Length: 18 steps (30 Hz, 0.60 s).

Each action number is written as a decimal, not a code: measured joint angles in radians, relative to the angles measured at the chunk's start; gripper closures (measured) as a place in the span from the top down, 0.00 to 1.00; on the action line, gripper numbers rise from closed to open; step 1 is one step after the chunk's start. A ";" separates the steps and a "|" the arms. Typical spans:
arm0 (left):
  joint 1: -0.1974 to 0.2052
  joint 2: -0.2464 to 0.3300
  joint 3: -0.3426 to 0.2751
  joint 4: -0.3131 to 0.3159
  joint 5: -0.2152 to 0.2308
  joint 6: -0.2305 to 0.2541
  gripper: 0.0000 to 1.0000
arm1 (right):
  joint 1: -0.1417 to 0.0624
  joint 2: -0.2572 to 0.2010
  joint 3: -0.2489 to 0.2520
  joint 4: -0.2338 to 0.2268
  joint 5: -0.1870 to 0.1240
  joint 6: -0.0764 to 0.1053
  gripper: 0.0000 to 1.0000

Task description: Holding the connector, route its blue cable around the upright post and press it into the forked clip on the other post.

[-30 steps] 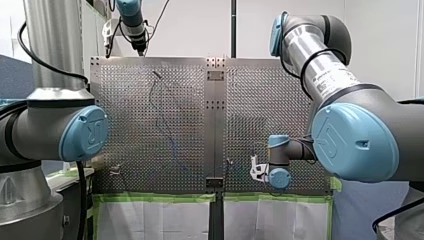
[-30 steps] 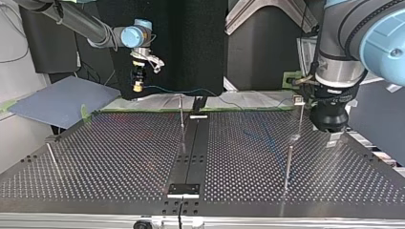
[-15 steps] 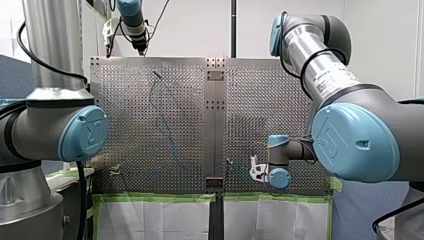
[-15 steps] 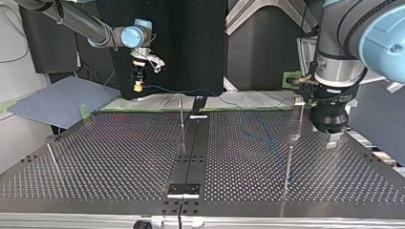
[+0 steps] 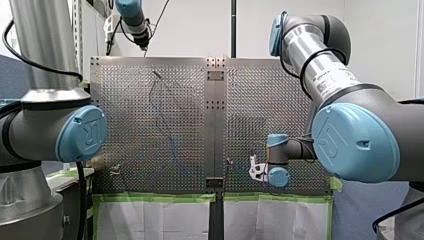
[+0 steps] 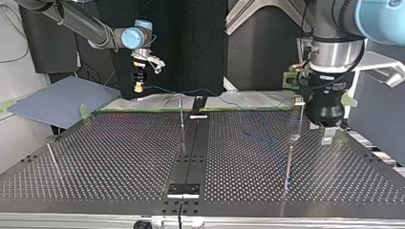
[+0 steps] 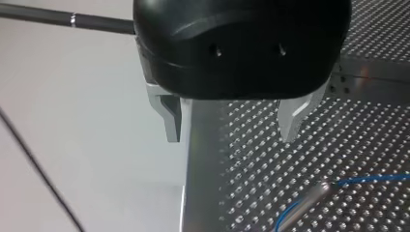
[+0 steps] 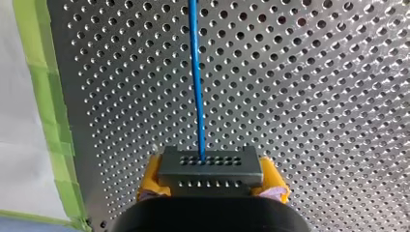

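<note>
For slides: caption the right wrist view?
Right gripper holds connector between yellow pads; blue cable runs ahead over perforated table.

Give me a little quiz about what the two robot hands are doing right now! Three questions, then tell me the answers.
1. True or false: my left gripper is holding the connector.
2. Pick one: the cable coming out of the connector is A) red, B) blue, C) green.
3. Fill in the gap: the pads on my right gripper are ____.

Key
1. False. My left gripper is open with nothing between its fingers. My right gripper is shut on the connector.
2. B.
3. Yellow.
</note>
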 joint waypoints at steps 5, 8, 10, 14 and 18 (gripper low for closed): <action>-0.028 -0.004 -0.041 0.041 -0.006 0.033 0.99 | -0.003 0.000 0.000 -0.002 0.000 0.000 0.29; -0.044 -0.019 -0.072 0.072 -0.009 0.043 0.99 | -0.003 0.000 0.000 0.003 0.000 -0.001 0.29; -0.053 -0.032 -0.089 0.089 -0.012 0.051 0.99 | 0.000 0.000 0.000 0.004 0.000 -0.001 0.29; -0.074 -0.063 -0.123 0.123 -0.013 0.079 0.99 | 0.000 0.000 -0.001 0.004 0.000 0.000 0.29; -0.104 -0.099 -0.160 0.160 -0.020 0.114 0.99 | -0.003 0.000 -0.001 0.003 0.000 0.001 0.29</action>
